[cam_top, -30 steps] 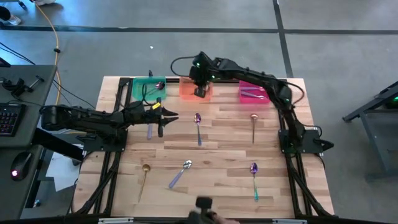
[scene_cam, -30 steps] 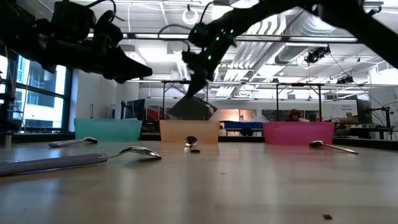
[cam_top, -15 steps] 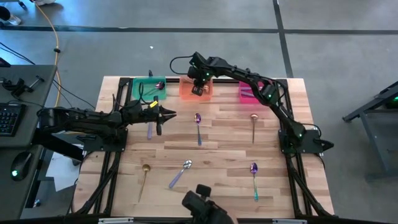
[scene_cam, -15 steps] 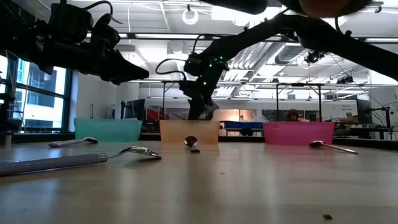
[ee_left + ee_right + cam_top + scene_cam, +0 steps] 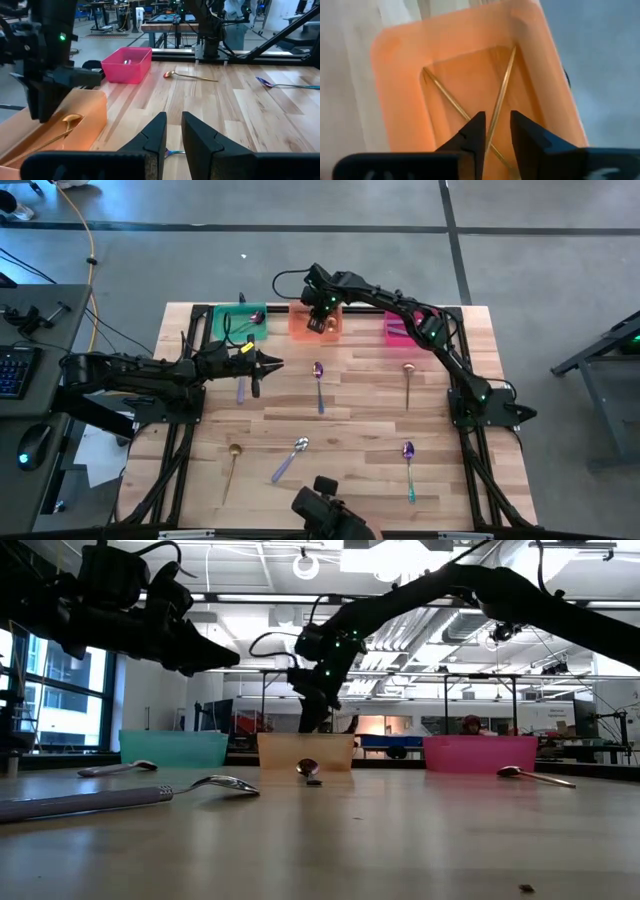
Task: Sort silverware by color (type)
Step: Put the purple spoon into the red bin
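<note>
Silverware is lying scattered across the light wooden bench (image 5: 350, 395) in the high view: a purple-blue spoon (image 5: 318, 373) just in front of the orange plastic bin (image 5: 303, 326), a gold spoon (image 5: 232, 453) and a silver spoon (image 5: 298, 447) nearer the front edge. The right gripper (image 5: 318, 323) is hanging over the orange bin; the left gripper (image 5: 258, 366) is hovering beside the green plastic bin (image 5: 228, 322).

From the left wrist, its jaws are standing narrowly parted, pinching nothing.

From the right wrist, two thin gold utensils (image 5: 501, 95) are lying crossed inside the orange bin; the right jaws are slightly spread, empty.
</note>
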Motion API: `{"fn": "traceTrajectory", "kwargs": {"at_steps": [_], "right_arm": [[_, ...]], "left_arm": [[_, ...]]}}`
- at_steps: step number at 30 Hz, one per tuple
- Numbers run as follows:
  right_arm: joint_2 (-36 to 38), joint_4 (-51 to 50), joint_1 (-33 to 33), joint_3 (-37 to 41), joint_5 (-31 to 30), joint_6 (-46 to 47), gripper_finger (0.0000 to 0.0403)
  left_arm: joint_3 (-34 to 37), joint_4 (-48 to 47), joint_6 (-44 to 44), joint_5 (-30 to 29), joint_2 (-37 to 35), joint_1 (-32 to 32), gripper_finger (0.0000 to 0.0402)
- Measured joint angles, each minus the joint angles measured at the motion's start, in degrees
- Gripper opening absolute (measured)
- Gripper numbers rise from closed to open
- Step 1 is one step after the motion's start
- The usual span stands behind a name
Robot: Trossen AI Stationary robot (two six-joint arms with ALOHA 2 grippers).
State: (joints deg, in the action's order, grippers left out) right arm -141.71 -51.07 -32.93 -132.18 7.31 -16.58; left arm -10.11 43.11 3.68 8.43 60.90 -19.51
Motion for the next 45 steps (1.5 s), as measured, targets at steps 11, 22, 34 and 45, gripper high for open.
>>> {"fn": "traceTrajectory", "kwargs": {"at_steps": [11,22,34,45], "right_arm": [[6.8,6.4,4.5,5.3,3.3,-1.5,0.0009],[27.3,53.7,9.8,51.4,-1.7,15.6,0.0],[56.4,64.3,17.8,86.4,-18.9,21.2,0.0],[65.6,89.3,18.0,108.0,-19.1,26.6,0.0]], "left_arm": [[0.0,-1.5,0.0,0.0,0.0,0.0,0.0048],[0.0,-2.2,0.0,0.0,0.0,2.9,0.0048],[-4.4,-12.4,-9.0,-2.2,0.0,3.7,0.0048],[-17.3,-59.4,-25.1,-28.4,0.0,7.8,0.0087]]}}
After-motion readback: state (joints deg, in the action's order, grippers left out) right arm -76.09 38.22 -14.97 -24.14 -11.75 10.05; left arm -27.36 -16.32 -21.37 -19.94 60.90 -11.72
